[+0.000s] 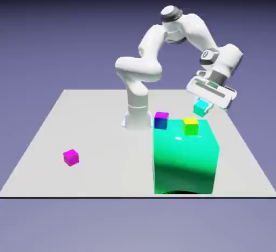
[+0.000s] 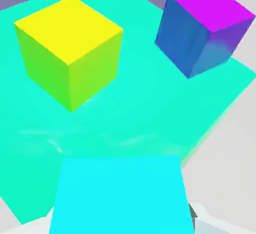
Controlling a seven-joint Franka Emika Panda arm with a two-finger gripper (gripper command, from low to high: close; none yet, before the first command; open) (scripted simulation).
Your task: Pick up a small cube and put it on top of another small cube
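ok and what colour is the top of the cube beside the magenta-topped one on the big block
Yellow, clearest in the hand view.

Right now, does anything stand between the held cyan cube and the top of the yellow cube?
Nothing visible stands between the cyan cube and the yellow cube's top; the magenta-topped cube sits off to one side.

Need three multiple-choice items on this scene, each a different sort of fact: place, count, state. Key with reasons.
1. Where is the yellow cube?
A) on the table
B) on the green block
C) in the gripper

2. How many small cubes are in view?
A) two
B) three
C) four

3. State of the cyan cube?
A) held in the gripper
B) lying on the table
C) stacked on the yellow cube

1 B: the yellow cube rests on the green block.
2 C: yellow, cyan, purple-blue, magenta.
3 A: the cyan cube sits between the fingers.
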